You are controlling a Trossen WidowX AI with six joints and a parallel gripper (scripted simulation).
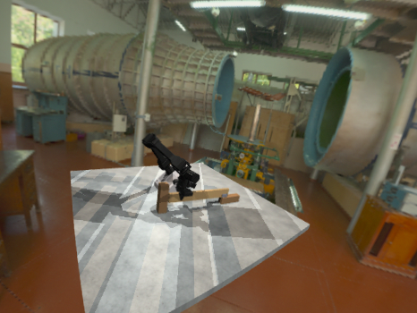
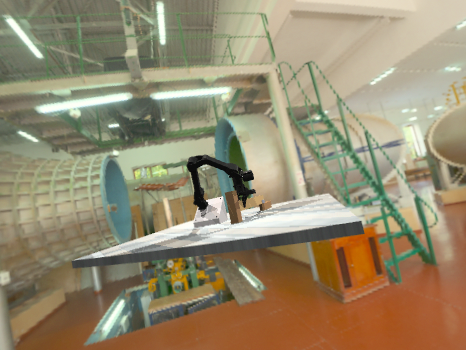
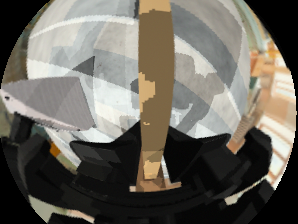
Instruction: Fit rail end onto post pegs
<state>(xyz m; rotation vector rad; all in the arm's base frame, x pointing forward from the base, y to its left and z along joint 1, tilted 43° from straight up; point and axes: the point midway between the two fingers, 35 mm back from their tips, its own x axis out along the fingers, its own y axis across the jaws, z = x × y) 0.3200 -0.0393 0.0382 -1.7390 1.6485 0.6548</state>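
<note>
We see the table [image 1: 134, 268] filling the lower middle of the top view, its surface patterned in grey and white stripes and patches, and in the exterior view it shows as a thin tilted slab across the centre of the frame. The black arm [image 1: 165, 156] comes in from the upper left of the table in the top view and bends down toward the woodwork just below the frame's centre. The rail [image 1: 207, 194] lies there as a long pale bar running left to right, looking close to level, its right end at the darker block [image 1: 229, 198] and its left end up against the post [image 1: 162, 198], which stands upright at the left; we cannot tell whether the pegs are fully in, since the gripper hides that joint. The gripper [image 1: 183, 193] sits over the left part of the rail, just right of the post, with its fingers closed narrow on the rail. In the wrist view the rail [image 3: 154, 76] runs as a tan strip from the top of the frame down the middle into the dark gripper body at the bottom.
</note>
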